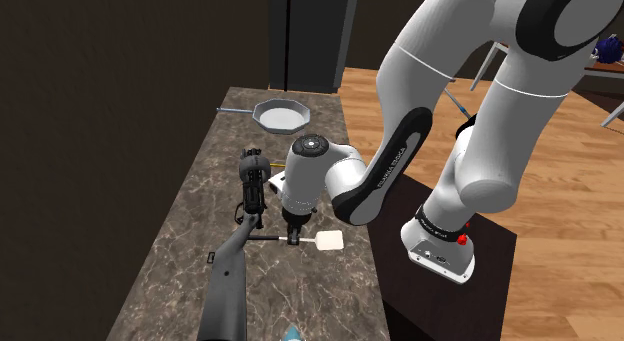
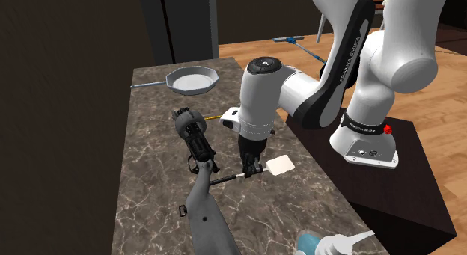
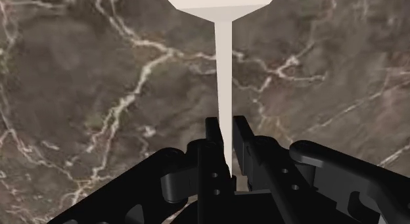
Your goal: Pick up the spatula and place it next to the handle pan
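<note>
In the shoulder view, a gun-like thing [image 1: 226, 281] lies lengthwise along the middle of the desk [image 1: 200, 189], its grey end toward the near edge. The pan [image 1: 281, 113] sits at the far end, well apart from the rest, with its handle pointing toward the left edge. Just right of the gun-like thing the hand [image 1: 293, 236] points down, its fingers [image 3: 213, 144] closed tight on the thin shaft of the spatula [image 1: 329, 240]. The spatula's white blade juts toward the desk's right edge.
</note>
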